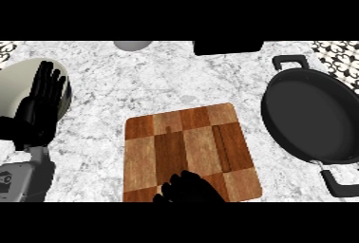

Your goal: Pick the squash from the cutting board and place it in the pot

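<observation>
The wooden cutting board (189,142) lies in the middle of the marble counter, and no squash shows on its bare surface. My right hand (186,188) comes in from the lower edge and covers the board's near edge; whatever lies under it is hidden. The black pot (270,111) stands to the right of the board with a handle at its far end and one at its near end, and its inside looks bare. My left hand (41,102) rests at the left edge, open, fingers up.
A white bowl stands at the far left, partly behind my left hand. A pale round object (133,45) and a black object (228,46) stand at the counter's back edge. Bare marble separates the board from the pot.
</observation>
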Robot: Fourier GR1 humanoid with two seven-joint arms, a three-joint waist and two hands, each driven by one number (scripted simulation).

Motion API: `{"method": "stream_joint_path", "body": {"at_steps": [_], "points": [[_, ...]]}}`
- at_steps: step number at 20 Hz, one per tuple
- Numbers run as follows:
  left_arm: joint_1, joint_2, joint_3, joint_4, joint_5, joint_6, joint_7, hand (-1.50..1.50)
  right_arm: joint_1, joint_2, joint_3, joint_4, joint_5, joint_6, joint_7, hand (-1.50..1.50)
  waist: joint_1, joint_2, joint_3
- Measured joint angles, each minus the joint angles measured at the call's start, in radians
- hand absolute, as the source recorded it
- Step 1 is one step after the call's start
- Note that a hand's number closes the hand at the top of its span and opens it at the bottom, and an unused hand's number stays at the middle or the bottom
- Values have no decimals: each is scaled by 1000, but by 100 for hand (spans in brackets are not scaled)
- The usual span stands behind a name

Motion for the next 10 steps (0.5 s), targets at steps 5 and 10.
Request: {"method": "stream_joint_path", "body": {"at_steps": [5, 10], "points": [[7, -2, -5, -24, 0, 0, 11, 0, 109, -30, -32, -252, 97, -80, 118, 150, 10, 6, 0], [-14, -6, -16, -28, 0, -9, 16, 0, 217, -86, -88, -500, 152, -114, 183, 150, 35, 18, 0]]}}
